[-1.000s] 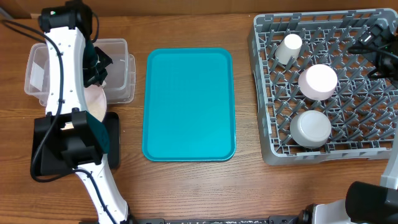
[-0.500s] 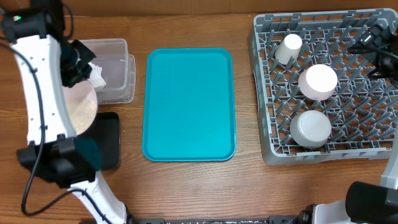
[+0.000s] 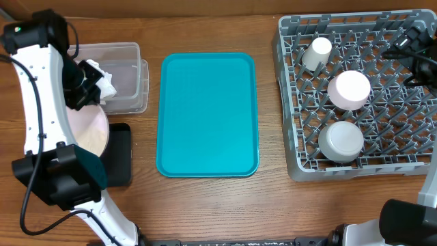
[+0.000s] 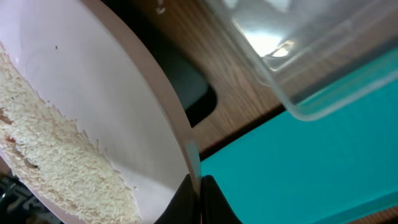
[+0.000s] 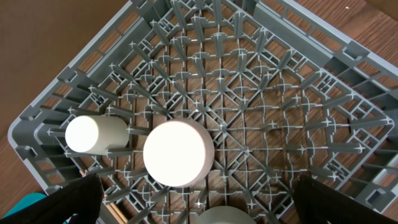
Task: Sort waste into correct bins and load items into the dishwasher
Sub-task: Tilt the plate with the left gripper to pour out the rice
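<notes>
Cup (image 3: pixel 317 51), pinkish bowl (image 3: pixel 349 89) and white bowl (image 3: pixel 341 139) already sit in the rack (image 3: pixel 283 102), under the right pincer (image 5: pixel 196 186), which gapes wide and holds nothing. The left pincer (image 4: pixel 199 186) is clamped tight on the rim of the tilted plate (image 4: pixel 81 93). Rice (image 4: pixel 56 168) is still on it, with the black tray (image 4: pixel 186 87) beneath and the tub (image 4: pixel 311 74) just beyond. Rice to dump, plate to rack. In the last second the left arm has moved the plate a little to the left

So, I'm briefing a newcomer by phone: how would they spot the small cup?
Look at the grey dish rack on the right of the table. Three white pieces line its edge nearest the teal tray. The cup is the farthest from the robot, narrower than the middle bowl and near bowl.
</notes>
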Controlling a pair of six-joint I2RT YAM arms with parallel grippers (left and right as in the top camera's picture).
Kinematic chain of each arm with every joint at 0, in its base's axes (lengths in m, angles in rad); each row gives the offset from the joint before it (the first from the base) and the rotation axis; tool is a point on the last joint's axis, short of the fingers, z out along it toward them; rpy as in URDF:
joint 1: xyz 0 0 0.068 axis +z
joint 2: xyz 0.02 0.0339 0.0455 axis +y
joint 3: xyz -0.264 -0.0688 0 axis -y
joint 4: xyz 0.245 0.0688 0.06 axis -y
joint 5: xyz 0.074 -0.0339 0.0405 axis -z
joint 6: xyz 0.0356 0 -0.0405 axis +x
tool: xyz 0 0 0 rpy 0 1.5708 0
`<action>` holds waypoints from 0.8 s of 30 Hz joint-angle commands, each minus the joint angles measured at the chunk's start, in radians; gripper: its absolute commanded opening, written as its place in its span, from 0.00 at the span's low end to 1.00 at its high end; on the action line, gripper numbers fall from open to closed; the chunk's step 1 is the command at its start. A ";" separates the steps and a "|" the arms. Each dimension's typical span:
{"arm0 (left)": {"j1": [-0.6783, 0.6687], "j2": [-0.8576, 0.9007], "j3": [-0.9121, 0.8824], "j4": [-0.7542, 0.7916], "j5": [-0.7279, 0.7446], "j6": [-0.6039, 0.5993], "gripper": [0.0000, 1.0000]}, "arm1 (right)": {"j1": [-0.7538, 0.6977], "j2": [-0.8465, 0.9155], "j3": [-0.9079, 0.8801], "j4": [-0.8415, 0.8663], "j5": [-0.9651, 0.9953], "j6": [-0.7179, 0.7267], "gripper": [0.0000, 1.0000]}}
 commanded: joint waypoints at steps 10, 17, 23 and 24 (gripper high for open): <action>0.113 -0.008 -0.027 0.048 0.151 0.143 0.04 | -0.002 -0.003 0.008 0.005 0.010 0.005 1.00; 0.113 -0.008 -0.027 0.076 0.235 0.205 0.04 | -0.002 -0.003 0.008 0.005 0.010 0.005 1.00; 0.113 -0.008 -0.027 0.087 0.262 0.230 0.04 | -0.002 -0.003 0.008 0.005 0.010 0.005 1.00; 0.113 -0.008 -0.027 0.087 0.262 0.230 0.04 | -0.002 -0.003 0.008 0.005 0.010 0.005 1.00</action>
